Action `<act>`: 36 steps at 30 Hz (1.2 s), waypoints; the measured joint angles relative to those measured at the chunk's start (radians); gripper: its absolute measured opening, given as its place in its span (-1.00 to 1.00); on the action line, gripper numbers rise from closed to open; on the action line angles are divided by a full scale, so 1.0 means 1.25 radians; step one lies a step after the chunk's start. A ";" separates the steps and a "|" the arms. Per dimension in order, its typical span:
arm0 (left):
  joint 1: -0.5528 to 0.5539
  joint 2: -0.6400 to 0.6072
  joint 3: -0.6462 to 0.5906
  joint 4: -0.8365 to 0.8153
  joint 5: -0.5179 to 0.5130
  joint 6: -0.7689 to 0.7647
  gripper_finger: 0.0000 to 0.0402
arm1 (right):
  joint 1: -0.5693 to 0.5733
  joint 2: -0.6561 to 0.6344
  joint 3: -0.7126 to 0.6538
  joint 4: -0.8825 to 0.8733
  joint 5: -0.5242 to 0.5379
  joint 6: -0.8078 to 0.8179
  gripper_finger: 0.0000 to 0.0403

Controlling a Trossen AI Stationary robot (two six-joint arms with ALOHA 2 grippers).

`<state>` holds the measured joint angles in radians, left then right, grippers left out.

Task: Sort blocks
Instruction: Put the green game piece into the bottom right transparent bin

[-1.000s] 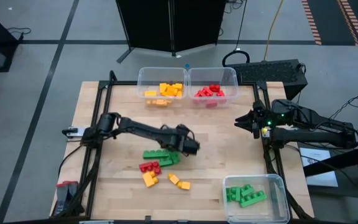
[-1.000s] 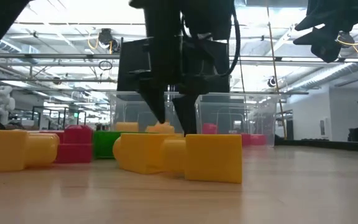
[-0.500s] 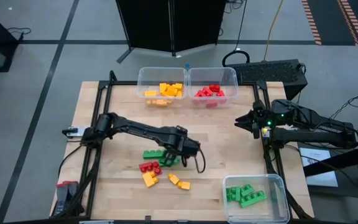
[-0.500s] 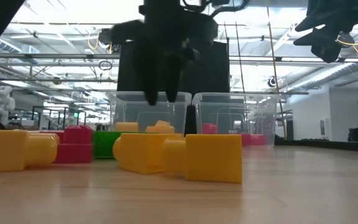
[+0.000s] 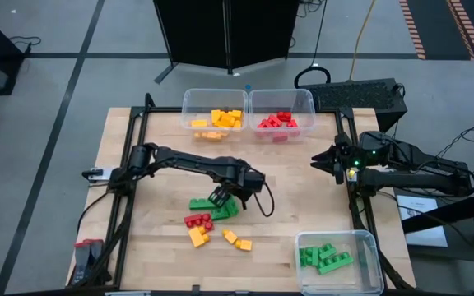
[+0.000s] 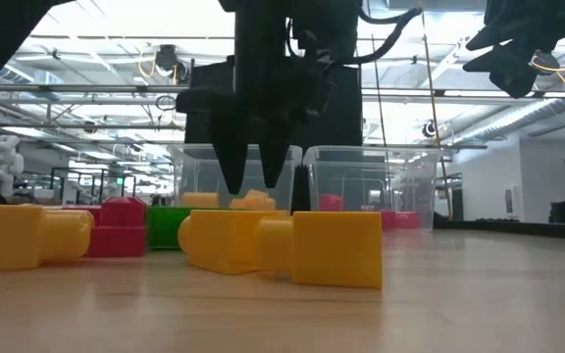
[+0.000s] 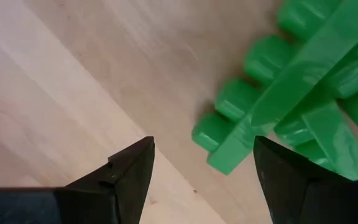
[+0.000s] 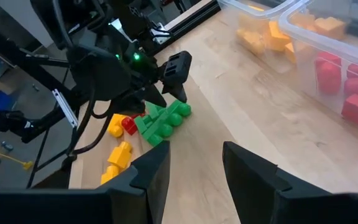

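Note:
Loose blocks lie on the table's near middle: a green cluster [image 5: 212, 206], a red block [image 5: 197, 220] and yellow-orange ones [image 5: 197, 238] [image 5: 238, 241]. My left gripper [image 5: 219, 197] is open and points down over the green cluster. In the left wrist view the gripper [image 7: 204, 140] stands just off the studded end of a green block [image 7: 260, 106], which lies flat on the wood. The low view shows its fingers [image 6: 253, 181] above the table behind a yellow block [image 6: 282, 245]. My right gripper [image 5: 315, 162] [image 8: 194, 168] waits open by the table's right edge.
Two clear bins stand at the far edge, one with yellow-orange blocks [image 5: 186, 103] and one with red blocks [image 5: 311, 103]. A third bin [image 5: 299, 243] at the near right corner holds green blocks. Bare wood lies between the loose blocks and the far bins.
My left gripper has moved toward the table's left, from the right end of the green cluster to above it, and its wrist has turned about. It rose briefly and came down again. The blocks have stayed where they were.

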<state>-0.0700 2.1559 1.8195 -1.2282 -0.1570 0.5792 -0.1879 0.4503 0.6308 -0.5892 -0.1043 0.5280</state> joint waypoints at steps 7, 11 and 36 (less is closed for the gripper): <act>0.002 0.000 0.000 -0.010 0.049 0.054 0.21 | 0.000 0.000 0.000 0.000 0.000 -0.014 -0.29; 0.002 0.001 0.000 -0.004 0.069 0.072 0.21 | 0.000 0.000 0.000 0.000 0.000 -0.018 -0.29; 0.000 0.005 -0.127 0.186 0.083 0.090 0.21 | 0.000 0.000 0.000 -0.042 0.004 -0.036 -0.29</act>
<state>-0.0704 2.1624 1.6608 -0.9955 -0.0532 0.6912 -0.1881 0.4503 0.6308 -0.6418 -0.0998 0.4834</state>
